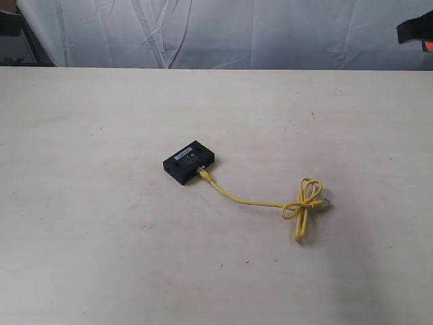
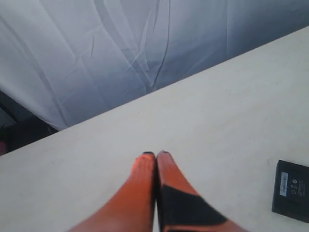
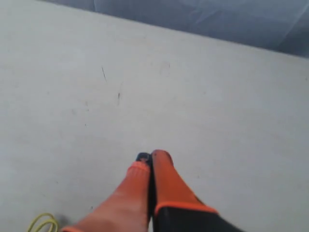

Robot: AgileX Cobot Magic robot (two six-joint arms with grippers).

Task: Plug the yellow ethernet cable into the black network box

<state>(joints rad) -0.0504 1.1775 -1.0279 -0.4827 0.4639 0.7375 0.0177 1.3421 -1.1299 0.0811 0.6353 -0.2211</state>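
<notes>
Yellow cable (image 1: 301, 206) runs right up to the black box (image 1: 190, 162), plug seemingly seated already. Empty and pressed together, left fingers (image 2: 142, 179) and right fingers (image 3: 164, 179) sit well clear of the box; next, only checking remains.

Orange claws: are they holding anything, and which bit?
Nothing. The left gripper and right gripper are shut and empty; the yellow ethernet cable lies on the table.

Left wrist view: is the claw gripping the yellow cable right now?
No, the left claw is shut on nothing, while the yellow ethernet cable lies on the table by the black network box.
</notes>
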